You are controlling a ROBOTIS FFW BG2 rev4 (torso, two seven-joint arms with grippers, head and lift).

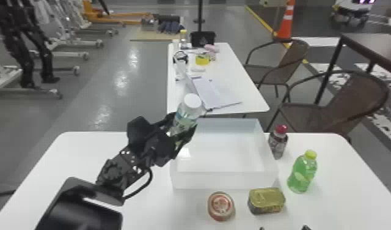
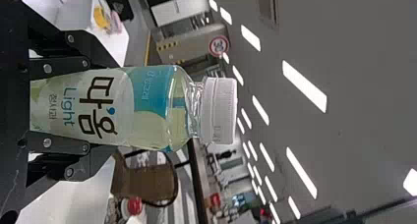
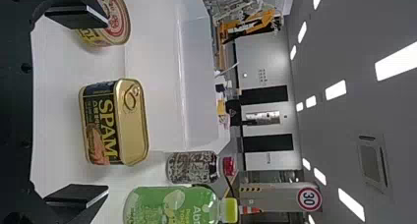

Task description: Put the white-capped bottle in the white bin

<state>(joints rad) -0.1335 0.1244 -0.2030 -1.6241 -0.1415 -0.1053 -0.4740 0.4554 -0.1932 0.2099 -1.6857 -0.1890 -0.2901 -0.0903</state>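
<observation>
My left gripper point(image 1: 182, 134) is shut on the white-capped bottle point(image 1: 187, 114), holding it above the left side of the white bin point(image 1: 225, 180). The bottle leans slightly, cap uppermost. From the left wrist view, the bottle point(image 2: 147, 111) lies between the two fingers of the left gripper point(image 2: 74, 106), its white cap beyond them. Parked at the bottom edge of the head view is my right gripper point(image 1: 285, 228); in the right wrist view this gripper point(image 3: 78, 106) stands open, its fingers wide apart. The inside of the bin point(image 3: 196, 81) holds nothing that I can see.
A round can point(image 1: 221, 206) and a rectangular tin point(image 1: 266, 200) stand before the bin. Right of it are a red-capped dark bottle point(image 1: 278, 142) and a green bottle point(image 1: 302, 172). Another table point(image 1: 243, 85) with papers is behind.
</observation>
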